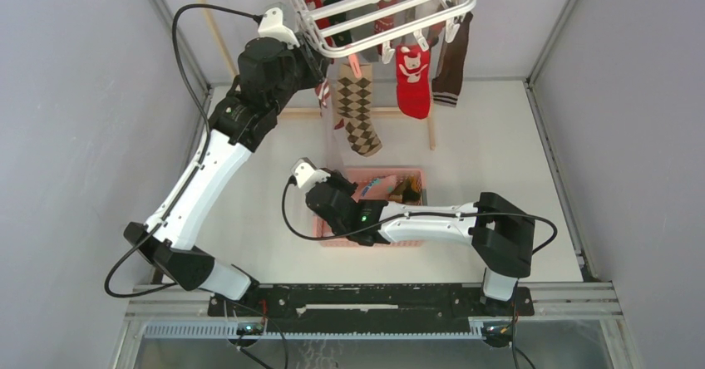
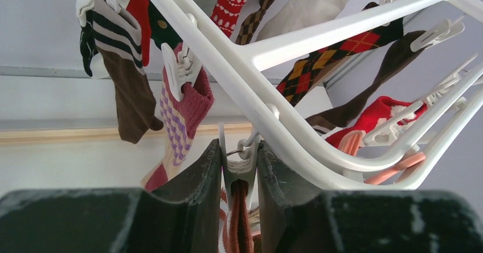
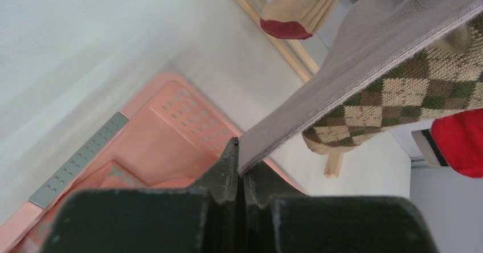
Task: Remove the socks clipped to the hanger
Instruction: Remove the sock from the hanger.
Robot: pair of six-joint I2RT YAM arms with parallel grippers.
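My left gripper is raised to the near left corner of the hanger, its two fingers pressed against the sides of a white clip. A red-and-white ribbed sock hangs from that clip, down between the fingers. The hanger sits tilted high at the back of the table, and the socks dangle from its clips. From the left wrist I see a striped sock, then a pink-and-purple checked sock, then a red-and-yellow argyle sock further right. From above, a brown argyle sock hangs at the front, a red sock with a white face just right of it, and a dark brown sock right again. My right gripper is low over the pink basket, its fingers pressed together on the toe of a grey sock, which stretches up and to the right, taut, towards the hanger. A few loose socks lie in the basket's far end.
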